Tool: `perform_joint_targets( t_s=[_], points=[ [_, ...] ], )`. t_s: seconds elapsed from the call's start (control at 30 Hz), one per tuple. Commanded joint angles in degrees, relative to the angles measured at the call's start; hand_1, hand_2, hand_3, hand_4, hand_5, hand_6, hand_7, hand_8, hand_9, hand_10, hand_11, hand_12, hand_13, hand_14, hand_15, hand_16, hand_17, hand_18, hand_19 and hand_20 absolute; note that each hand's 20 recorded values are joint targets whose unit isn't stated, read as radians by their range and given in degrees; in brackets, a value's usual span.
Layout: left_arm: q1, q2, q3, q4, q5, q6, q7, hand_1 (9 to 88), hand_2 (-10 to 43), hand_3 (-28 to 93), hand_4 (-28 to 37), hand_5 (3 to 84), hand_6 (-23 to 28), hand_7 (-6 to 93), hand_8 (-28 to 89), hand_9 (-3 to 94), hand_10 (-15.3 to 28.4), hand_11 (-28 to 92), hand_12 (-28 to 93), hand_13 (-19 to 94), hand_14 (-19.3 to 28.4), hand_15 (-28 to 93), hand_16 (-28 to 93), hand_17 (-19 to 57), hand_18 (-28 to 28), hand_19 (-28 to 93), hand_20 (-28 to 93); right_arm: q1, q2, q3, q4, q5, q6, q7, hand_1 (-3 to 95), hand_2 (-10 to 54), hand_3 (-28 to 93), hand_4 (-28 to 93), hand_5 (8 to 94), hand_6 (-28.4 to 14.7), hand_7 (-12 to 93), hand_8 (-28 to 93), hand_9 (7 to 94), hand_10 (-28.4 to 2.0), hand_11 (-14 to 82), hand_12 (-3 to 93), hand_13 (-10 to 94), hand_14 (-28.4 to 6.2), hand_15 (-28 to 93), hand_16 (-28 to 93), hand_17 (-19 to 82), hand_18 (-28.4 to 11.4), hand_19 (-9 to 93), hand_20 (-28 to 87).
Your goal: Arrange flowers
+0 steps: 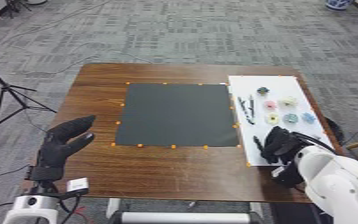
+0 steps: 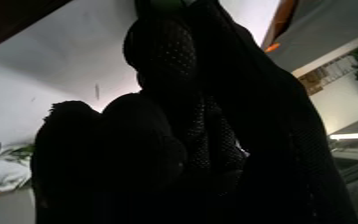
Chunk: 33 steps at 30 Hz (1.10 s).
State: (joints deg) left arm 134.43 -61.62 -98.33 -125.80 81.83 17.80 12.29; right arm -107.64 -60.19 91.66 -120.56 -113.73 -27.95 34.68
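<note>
Over the white sheet's (image 1: 245, 85) near end, my right hand (image 1: 285, 144) hung, its grip impossible to tell; flowers (image 1: 291, 118) lay farther along.

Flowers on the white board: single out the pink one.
The pink flower, left of the cream one, between the dark blue one farther off and the pale yellow one nearer the robot. It alone is pink.

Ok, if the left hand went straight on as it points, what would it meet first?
Probably the left side of the dark mat; the left hand points forward and inward. Its height is unclear, so it may pass above.
</note>
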Motion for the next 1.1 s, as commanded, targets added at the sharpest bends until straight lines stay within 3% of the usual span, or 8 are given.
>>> perform_joint_targets(
  t_s=[0.03, 0.2, 0.3, 0.33, 0.47, 0.57, 0.8, 1.1],
  points=[
    [0.4, 2.17, -0.34, 1.23, -1.96, 0.17, -0.48, 32.1, -9.5, 66, -20.8, 49.2, -1.5, 16.3, -11, 43.8, 12.3, 18, 11, 36, 15.8, 18, 1, 3.5, 14.2, 12, 18, 2.7, -0.6, 1.4, -2.2, 10.6, 4.7, -3.5, 63.0, -8.4, 50, -1, 72.9, -5.2, 33, 33, 93.0, -11.5, 36.8, 32.3, 94, -3.2, 63, 25, 77, -5.8, 93, 37],
    [2.8, 4.85, -3.31, 2.85, -4.71, 1.72, -0.83, 32.1, -9.5, 66, -20.6, 49.5, -0.8, 16.5, -11, 43.8, 12.3, 18, 11, 36, 15.3, 17, 1, 4.4, 13.1, 11, 17, 6.5, -0.4, -1.0, -2.6, 13.1, 4.8, -5.3, 62.8, -8.4, 50, 0, 73.1, -5.4, 33, 33, 93.0, -11.4, 37.1, 32.2, 94, -3.2, 63, 25, 77, -5.9, 93, 37],
    [4.4, 5.41, -4.42, 3.66, -5.93, 4.12, 0.37, 32.0, -9.5, 67, -20.7, 49.8, -0.6, 16.7, -11, 44.1, 12.4, 18, 11, 36, 15.3, 17, 1, 4.6, 12.8, 11, 17, 9.1, -0.7, -3.6, -1.9, 16.1, 5.3, -5.5, 62.9, -8.4, 50, 0, 73.2, -5.5, 33, 33, 93.0, -11.4, 37.2, 32.1, 94, -3.1, 64, 24, 77, -5.9, 93, 37],
    [4.8, 5.64, -4.3, 4.37, -6.81, 5.94, 0.9, 31.9, -9.5, 67, -20.7, 49.9, -0.7, 17.0, -11, 44.3, 12.5, 18, 11, 36, 15.3, 17, 1, 4.7, 12.7, 11, 17, 10.5, -1.2, -4.8, -1.4, 17.1, 4.9, -5.3, 62.8, -8.4, 50, 0, 73.2, -5.6, 33, 33, 93.1, -11.4, 37.2, 32.0, 94, -3.2, 64, 24, 77, -5.9, 93, 37],
    [5.2, 6.66, -2.98, 7.02, -16.31, 14.16, 3.48, 31.7, -9.5, 67, -20.8, 50.3, -0.8, 17.9, -11, 44.3, 12.5, 18, 11, 35, 14.3, 15, 0, 4.9, 12.1, 10, 17, 16.7, -3.7, -11.9, 1.1, 17.6, 4.3, -5.7, 62.6, -8.7, 51, 0, 73.2, -5.5, 34, 32, 93.3, -11.5, 37.2, 31.8, 94, -3.2, 64, 24, 77, -5.7, 93, 37],
    [5.3, 6.79, -2.66, 7.43, -18.79, 17.74, 5.04, 27.5, -5.0, 70, -23.8, 50.7, -0.6, 17.9, -11, 43.5, 12.7, 17, 9, 33, 13.4, 11, 0, 5.0, 10.9, 8, 16, 21.7, -6.3, -17.6, 4.0, 17.7, 3.7, -5.7, 62.7, -8.7, 51, 0, 73.2, -5.6, 34, 32, 93.4, -11.7, 36.9, 31.6, 94, -3.2, 64, 24, 77, -5.7, 93, 37],
    [1.4, 9.45, -0.91, 7.85, -20.24, 20.67, 5.61, 26.0, 27.0, 58, -28.2, 53.1, -0.8, 16.3, -11, 46.8, 13.2, 17, 8, 33, 12.0, 9, -2, 6.1, 8.8, 7, 15, 28.8, -13.5, -27.5, 9.4, 14.8, 2.1, -6.1, 62.5, -9.0, 52, 0, 73.2, -5.8, 35, 30, 93.6, -12.4, 36.2, 29.3, 94, -3.7, 63, 24, 78, -5.4, 93, 36],
    [-0.1, 9.51, 1.6, 7.02, -22.2, 23.01, 5.99, 26.7, 31.3, 58, -28.3, 54.1, -0.5, 16.2, -11, 48.6, 13.4, 17, 7, 34, 12.0, 10, -2, 6.4, 8.4, 8, 15, 31.1, -23.3, -32.3, 17.4, 17.8, 3.9, -0.6, 62.5, -9.4, 52, -1, 73.6, -5.7, 36, 27, 93.7, -12.5, 34.3, 22.1, 94, -3.8, 62, 24, 77, -4.8, 93, 34]
  ],
)
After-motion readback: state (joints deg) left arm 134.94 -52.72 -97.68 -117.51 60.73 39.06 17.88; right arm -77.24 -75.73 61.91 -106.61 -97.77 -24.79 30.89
